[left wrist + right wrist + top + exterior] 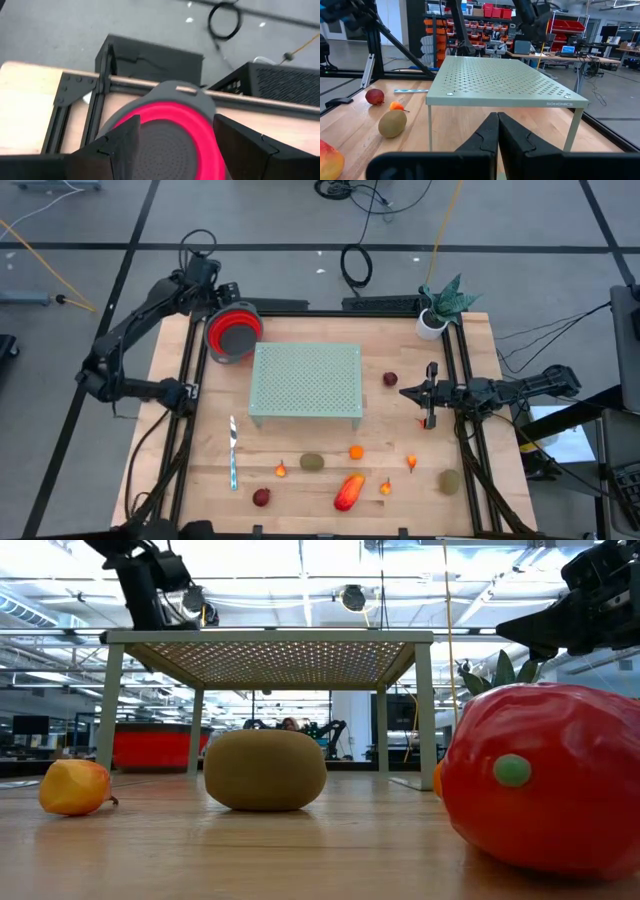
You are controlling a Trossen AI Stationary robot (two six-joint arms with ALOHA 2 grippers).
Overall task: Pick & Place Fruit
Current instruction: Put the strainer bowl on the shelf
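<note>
Bowl [233,333]: beside the perforated rack [306,381], no fruit seen inside.
Fruit [349,491]: scattered on the worktop [400,500] in front of and beside the rack.
Left pincer [172,145]: spread over the bowl.
Right pincer [405,391]: closed, empty.

A robotics lab or workshop: shelves of red bins [492,10], computer desks [570,55], floor cables [355,265], and a framed test table [180,480].

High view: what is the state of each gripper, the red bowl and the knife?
Left gripper: open, above the red bowl with grey rim.
Right gripper: shut, empty, beside the pale green perforated metal rack.
Red bowl: upright.
Slim silver knife: flat on table.
</note>
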